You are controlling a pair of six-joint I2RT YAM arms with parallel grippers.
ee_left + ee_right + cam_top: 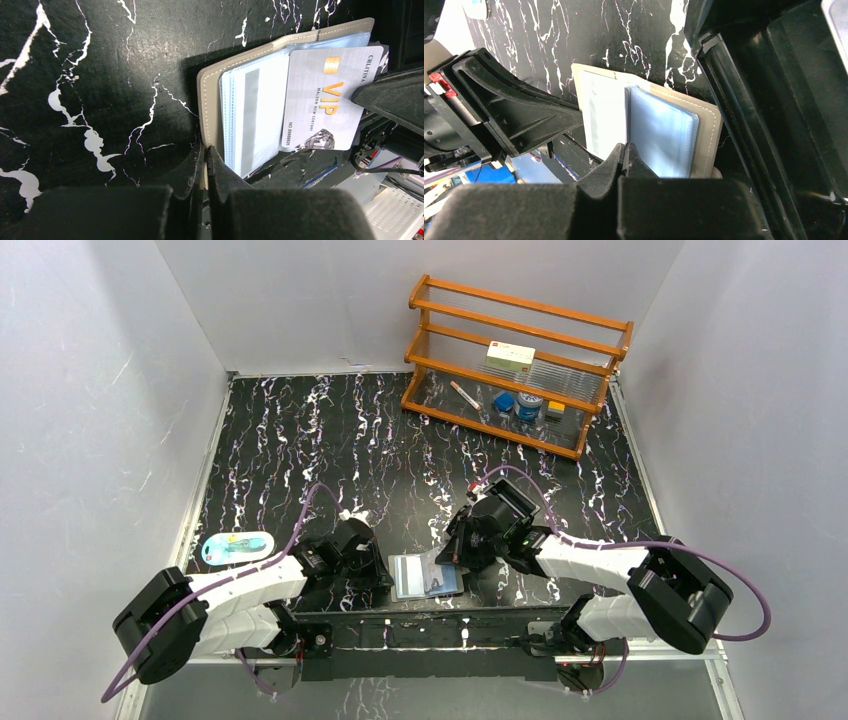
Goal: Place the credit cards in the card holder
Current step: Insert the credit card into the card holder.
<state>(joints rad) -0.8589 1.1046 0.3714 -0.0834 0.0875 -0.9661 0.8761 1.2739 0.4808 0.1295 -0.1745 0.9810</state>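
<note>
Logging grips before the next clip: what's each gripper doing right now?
Left gripper: closed, pinching the cover edge of the open card holder.
Right gripper: closed, holding a credit card.

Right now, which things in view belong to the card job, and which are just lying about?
Job: card holder; VIP credit card; left gripper pinching the holder's cover; right gripper holding the card.
Lying about: wooden rack; teal packet by the left arm.
</note>
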